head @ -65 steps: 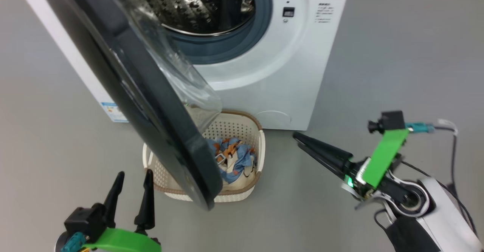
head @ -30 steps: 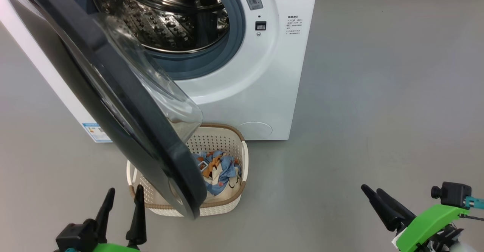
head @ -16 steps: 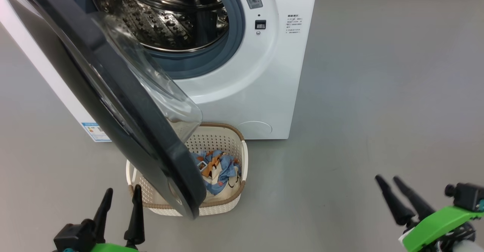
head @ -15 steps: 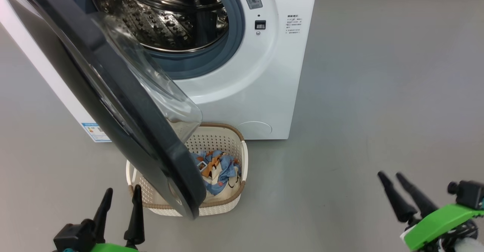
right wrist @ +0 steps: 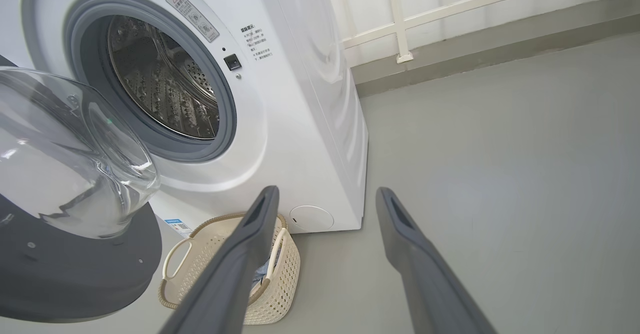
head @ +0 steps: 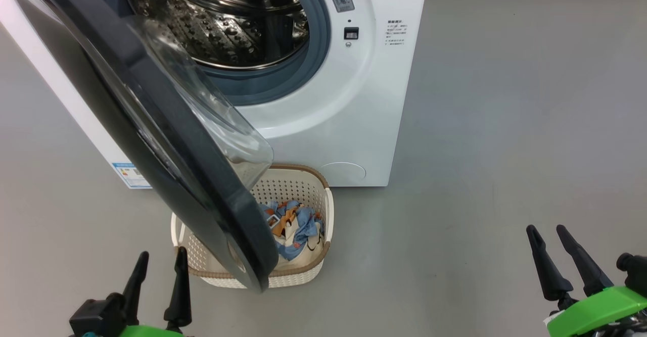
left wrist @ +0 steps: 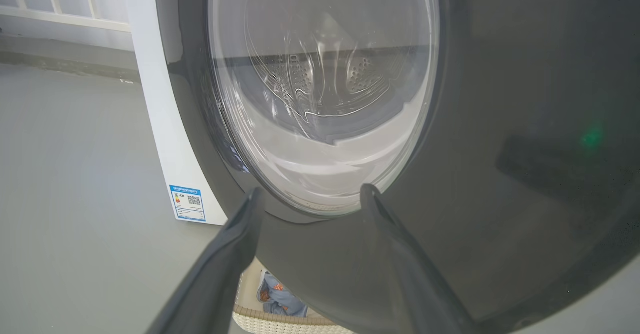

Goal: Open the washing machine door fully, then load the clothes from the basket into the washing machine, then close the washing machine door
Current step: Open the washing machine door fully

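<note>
The grey floor (head: pixel 480 150) is flat and bare. The white washing machine (head: pixel 354 125) stands far off on the left. The washing machine door (head: pixel 167 140) swings out over the basket (head: pixel 288 188), where the clothes (head: pixel 298 226) lie. The left tool (head: pixel 163 252) sits near, just beside the door, spread wide and empty. The right tool (head: pixel 545 227) is well apart on the right, spread wide and empty too.

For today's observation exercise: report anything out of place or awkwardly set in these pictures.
The washing machine door stands only part open; in the head view its rim overlaps the basket, hiding part of the clothes.
</note>
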Controlling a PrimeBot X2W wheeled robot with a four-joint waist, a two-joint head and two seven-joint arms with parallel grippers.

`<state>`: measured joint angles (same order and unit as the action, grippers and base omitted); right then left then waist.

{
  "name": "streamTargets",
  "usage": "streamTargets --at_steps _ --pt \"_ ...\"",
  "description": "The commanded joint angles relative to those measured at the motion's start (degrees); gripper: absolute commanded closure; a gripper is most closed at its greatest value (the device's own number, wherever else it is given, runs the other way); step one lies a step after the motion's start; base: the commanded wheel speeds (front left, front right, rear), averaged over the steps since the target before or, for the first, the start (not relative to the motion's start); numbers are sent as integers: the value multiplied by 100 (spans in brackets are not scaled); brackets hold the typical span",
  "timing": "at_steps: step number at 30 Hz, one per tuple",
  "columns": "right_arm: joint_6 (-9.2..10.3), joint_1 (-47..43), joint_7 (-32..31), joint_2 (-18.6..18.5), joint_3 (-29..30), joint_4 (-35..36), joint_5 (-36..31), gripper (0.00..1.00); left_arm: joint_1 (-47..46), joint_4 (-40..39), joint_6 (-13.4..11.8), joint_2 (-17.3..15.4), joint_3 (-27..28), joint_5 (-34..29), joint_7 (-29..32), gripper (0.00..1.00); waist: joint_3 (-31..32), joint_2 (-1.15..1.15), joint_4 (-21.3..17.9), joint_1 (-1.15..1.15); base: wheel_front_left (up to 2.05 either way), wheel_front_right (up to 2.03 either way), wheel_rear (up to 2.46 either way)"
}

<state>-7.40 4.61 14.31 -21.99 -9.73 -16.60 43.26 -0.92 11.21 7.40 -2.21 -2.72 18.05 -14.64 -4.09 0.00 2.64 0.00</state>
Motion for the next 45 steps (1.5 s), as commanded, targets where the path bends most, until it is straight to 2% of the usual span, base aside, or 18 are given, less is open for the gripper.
streamTargets --at_steps 1,12,31,32,33,38,44,45 --pt "-9 -142 68 7 128 218 -341 0 -91 -126 9 -66 210 37 -36 0 -7 0 6 0 0 0 0" --pt "-9 -403 68 416 646 522 -1336 0 -118 -161 9 -66 235 47 -36 0 -91 0 18 0 0 0 0" --pt "-9 -520 69 533 672 384 -1610 0 -191 -217 9 -66 283 194 -36 0 -87 0 88 0 0 0 0" --pt "-9 -530 69 536 676 389 -1613 0 -191 -249 9 -66 301 260 -36 42 -81 0 93 0 0 0 0" --pt "-9 -537 69 535 679 392 -1613 0 -199 -293 9 -66 318 312 -36 100 -75 0 99 0 0 0 0" --pt "-9 -571 69 527 687 413 -1619 0 -278 -797 9 -66 586 557 -36 100 -51 0 123 0 0 0 0" --pt "-9 -587 69 508 670 438 -1630 0 -357 -2069 -74 -66 755 798 -36 100 -42 0 122 0 0 0 0" --pt "-9 -587 69 508 670 438 -1630 0 -357 -2069 -74 -66 755 798 -36 100 -42 0 122 0 0 0 0"
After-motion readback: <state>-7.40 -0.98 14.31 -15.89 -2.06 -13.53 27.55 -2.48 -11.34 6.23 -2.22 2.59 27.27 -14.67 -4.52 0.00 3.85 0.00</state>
